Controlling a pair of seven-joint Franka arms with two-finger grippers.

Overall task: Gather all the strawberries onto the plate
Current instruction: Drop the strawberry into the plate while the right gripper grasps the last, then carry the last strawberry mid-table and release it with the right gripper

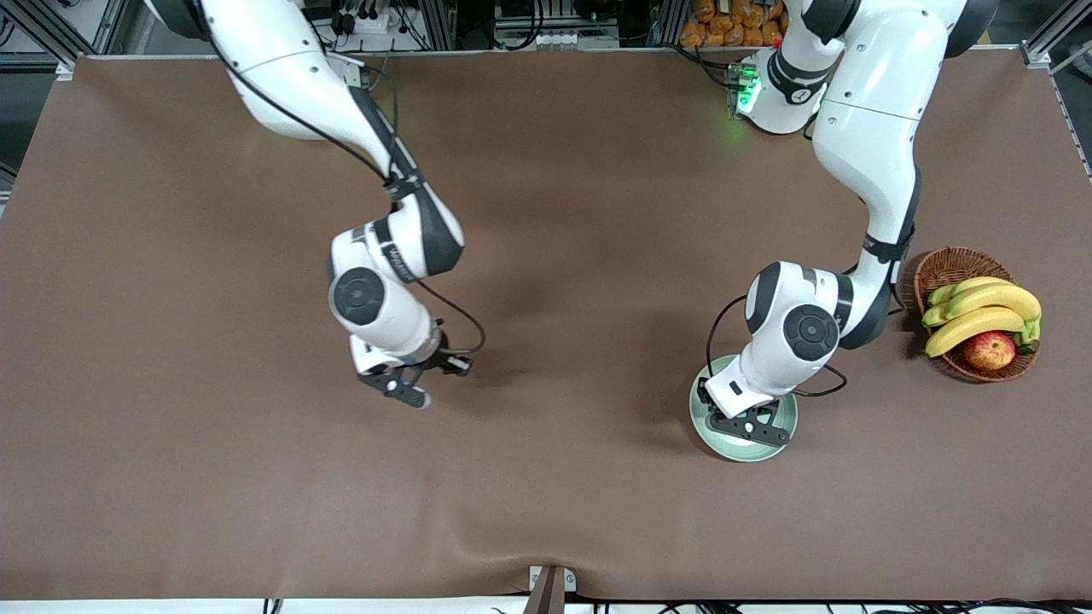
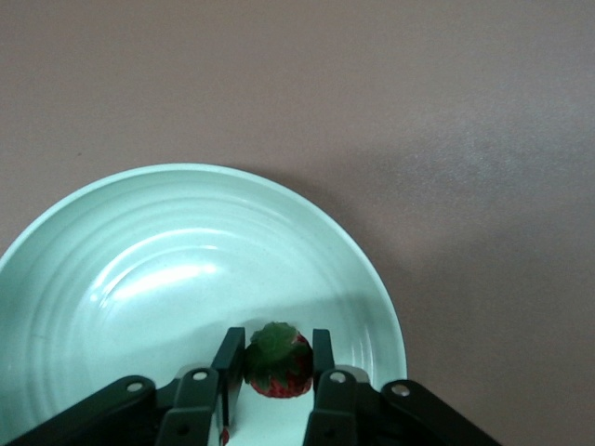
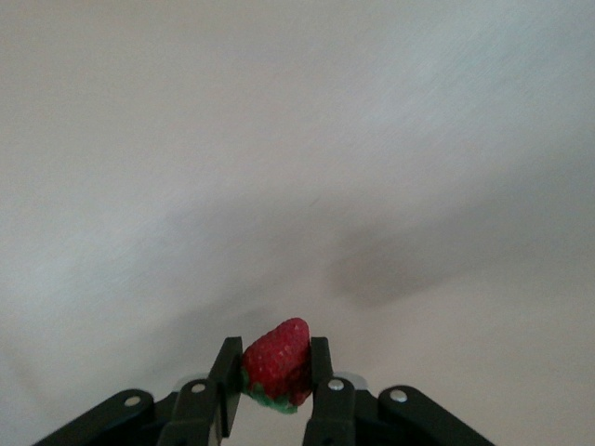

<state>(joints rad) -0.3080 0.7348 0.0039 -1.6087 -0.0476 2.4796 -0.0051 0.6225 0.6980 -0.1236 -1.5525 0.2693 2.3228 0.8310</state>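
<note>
Task partly advanced: left gripper (image 2: 274, 372) over the round, pale mint-green glossy plate (image 1: 781, 439) pinches one small dark-red, green-capped strawberry (image 2: 277, 360), right gripper (image 3: 275, 373) over bare brown table (image 1: 546, 512) clamps a second strawberry (image 3: 279, 364), neither released; count: two strawberries visible, one plate.

High front overview; two close wrist views past each claw.
</note>
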